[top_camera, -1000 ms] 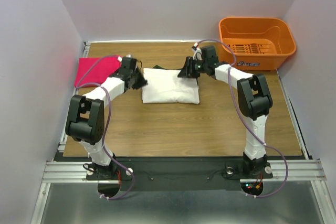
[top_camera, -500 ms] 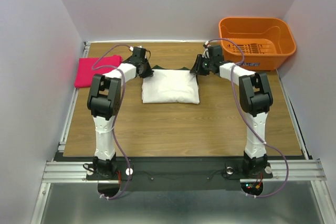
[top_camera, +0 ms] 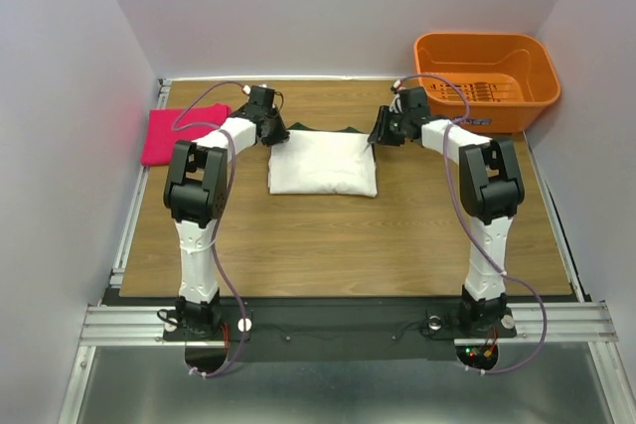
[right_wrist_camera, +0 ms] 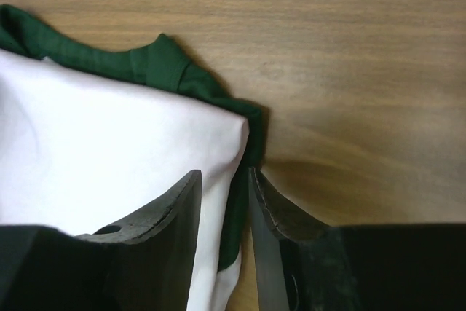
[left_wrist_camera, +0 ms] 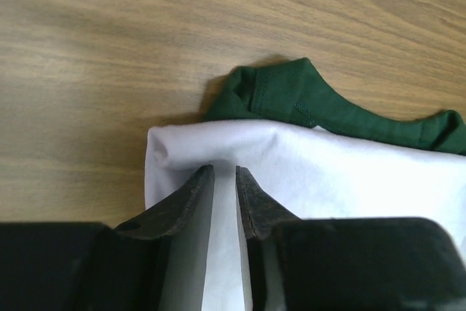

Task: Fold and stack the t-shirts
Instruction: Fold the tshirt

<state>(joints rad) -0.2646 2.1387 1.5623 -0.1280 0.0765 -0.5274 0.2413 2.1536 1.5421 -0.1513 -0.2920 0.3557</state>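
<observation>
The white t-shirt (top_camera: 323,166) lies folded into a rectangle at the middle back of the table, with dark green cloth (top_camera: 328,130) peeking out along its far edge. My left gripper (top_camera: 278,134) is at its far left corner, slightly open over the white cloth (left_wrist_camera: 328,172) just below the green sleeve (left_wrist_camera: 291,100). My right gripper (top_camera: 381,132) is at the far right corner, its jaws part open around the white and green edge (right_wrist_camera: 244,194). The print is hidden. The pink-red t-shirt (top_camera: 179,134) lies folded at the back left.
An orange plastic basket (top_camera: 487,67) stands at the back right, just beyond the right arm. Bare wooden table (top_camera: 338,245) lies in front of the white shirt. Grey walls close in the back and both sides.
The left gripper has moved toward the back and the right one to the right, to the shirt's far corners. The left arm has swung inward. A strip of green now shows along the shirt's far edge.
</observation>
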